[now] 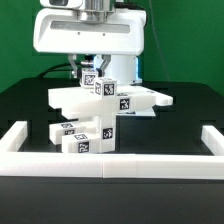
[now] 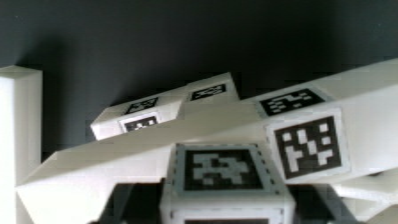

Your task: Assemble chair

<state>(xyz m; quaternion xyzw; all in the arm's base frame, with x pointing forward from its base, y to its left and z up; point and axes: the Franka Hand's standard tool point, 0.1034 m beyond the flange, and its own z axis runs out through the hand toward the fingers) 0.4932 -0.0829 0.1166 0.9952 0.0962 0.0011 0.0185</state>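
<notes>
Item: chair in part assembly, seen from the exterior view and the wrist view. The gripper point(image 1: 97, 76) descends from the large white robot body at the top of the exterior view; its dark fingers point(image 1: 82, 70) reach down around a small white tagged block point(image 1: 103, 86), and the jaws appear clamped on that block, though the contact itself is partly hidden. The block stands on the flat back frame point(image 1: 110, 100), a broad white slab held level above the desk point(image 1: 30, 105), with a marker tag on its upper face toward the exterior view's right. Beneath the frame, a white upright piece point(image 1: 106, 128) with tags runs down to a cluster of further white tagged pieces point(image 1: 78, 138) resting on the black desk, just behind the front length of the white border rail point(image 1: 110, 163). The rail encloses the work area on three visible sides. In the wrist view, the tagged block point(image 2: 226, 170) fills the foreground between the dark fingers point(image 2: 125, 203), the back frame point(image 2: 267, 110) runs diagonally behind it, and a separate tagged piece point(image 2: 169, 108) lies beyond on the dark desk.
</notes>
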